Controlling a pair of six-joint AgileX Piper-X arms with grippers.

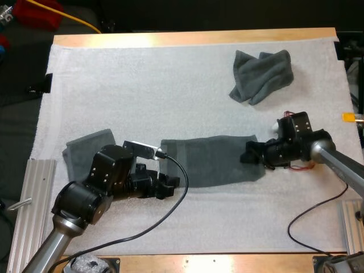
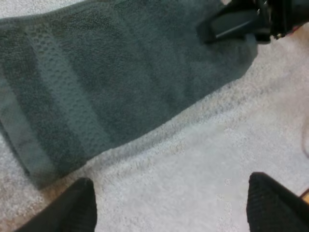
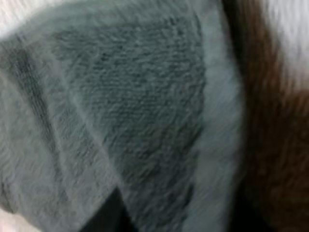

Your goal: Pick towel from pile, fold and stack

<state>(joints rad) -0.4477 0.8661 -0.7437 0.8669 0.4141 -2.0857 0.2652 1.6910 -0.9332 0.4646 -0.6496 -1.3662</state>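
Three dark grey-green towels lie on the white mat (image 1: 170, 74) that covers the wooden table (image 1: 227, 37). The largest, a flat towel (image 1: 210, 162), is spread lengthwise at mid-mat between the two arms. A crumpled towel (image 1: 261, 74) sits well apart from it, toward the mat's far right. A folded towel (image 1: 85, 149) lies at the near left, its nearer part hidden behind the left arm, so its full outline cannot be made out. The left gripper (image 1: 168, 185) hovers just off the flat towel's near left corner, its fingers (image 2: 77, 208) spread wide and clear of the cloth. The right gripper (image 1: 250, 153) is at the flat towel's right end; its wrist view is blurred, but dark fingers (image 3: 104, 217) appear to pinch the cloth from both sides.
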